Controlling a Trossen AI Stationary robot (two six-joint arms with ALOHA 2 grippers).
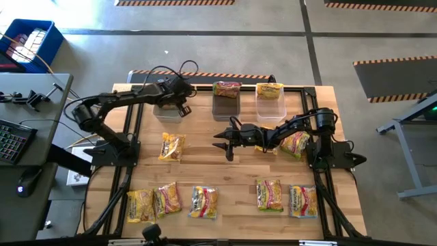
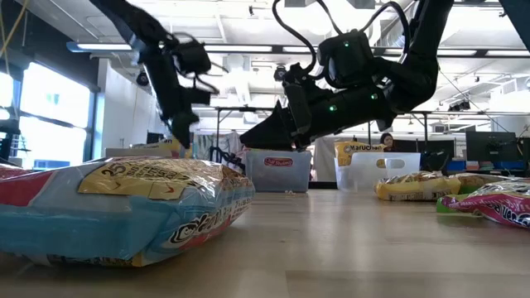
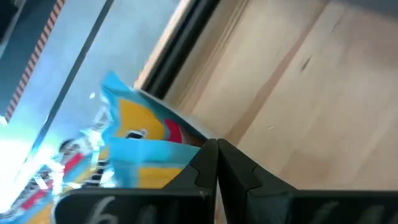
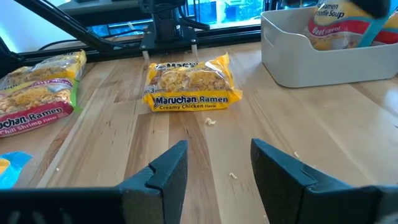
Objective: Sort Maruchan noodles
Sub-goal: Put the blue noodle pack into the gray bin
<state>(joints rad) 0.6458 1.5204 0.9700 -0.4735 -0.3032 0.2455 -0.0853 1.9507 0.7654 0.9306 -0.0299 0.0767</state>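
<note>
My left gripper (image 1: pixel 182 106) (image 3: pixel 216 149) hangs over the left clear tub (image 1: pixel 166 113) at the table's far side, shut and empty near a blue and yellow Maruchan packet (image 3: pixel 134 146). My right gripper (image 1: pixel 224 142) (image 4: pixel 217 162) is open above the table's middle, pointing left and touching nothing. A Creamy Chicken packet (image 4: pixel 193 87) (image 1: pixel 172 147) lies flat in front of it. One packet lies in the middle tub (image 1: pixel 227 89) and one in the right tub (image 1: pixel 270 90). Several more packets lie flat along the near edge (image 1: pixel 203 201), and one sits under the right arm (image 1: pixel 295 143). My left gripper holds nothing. The fingers point down from above. The blue and yellow packet spreads out to one side of the fingers, in the left tub.
Three tubs stand in a row along the far edge, just inside a black frame rail (image 1: pixel 205 85). The near-left packet (image 2: pixel 124 215) fills the low view's foreground. Bare wood lies between the middle packet and the near row. A desk with a keyboard (image 1: pixel 13 140) stands left of the table.
</note>
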